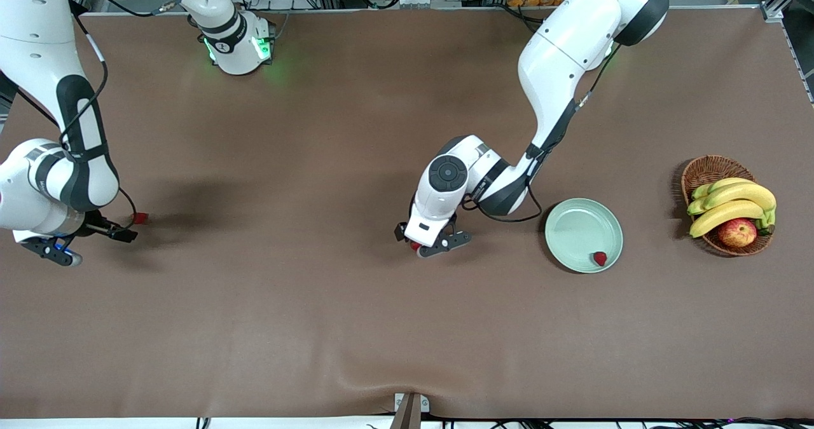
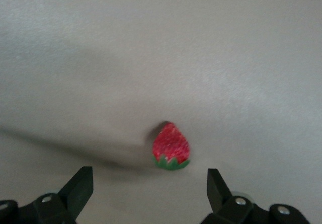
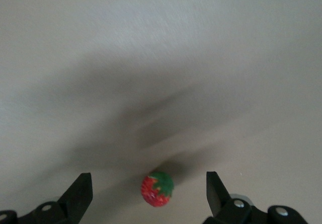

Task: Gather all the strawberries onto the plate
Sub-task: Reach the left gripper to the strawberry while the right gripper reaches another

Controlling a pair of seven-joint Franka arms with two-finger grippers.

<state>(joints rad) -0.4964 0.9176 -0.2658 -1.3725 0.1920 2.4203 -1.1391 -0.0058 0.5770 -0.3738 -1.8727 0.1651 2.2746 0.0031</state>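
Note:
Three small red strawberries with green caps show. One [image 1: 600,258] lies in the pale mint-green plate [image 1: 572,225], near its rim closest to the front camera. One [image 1: 414,246] lies on the table at mid-table, under my left gripper [image 1: 410,241]. In the left wrist view this berry [image 2: 171,147] lies just ahead of the open, empty gripper [image 2: 149,194]. The third [image 1: 140,218] lies toward the right arm's end of the table, at my right gripper [image 1: 124,229]. In the right wrist view it [image 3: 157,189] lies on the table between the open fingers [image 3: 80,191], untouched.
A brown wicker basket [image 1: 699,170] with bananas [image 1: 731,203] and a red-yellow apple [image 1: 738,232] stands toward the left arm's end of the table, beside the plate. The brown table cover has a slight wrinkle at the edge nearest the front camera.

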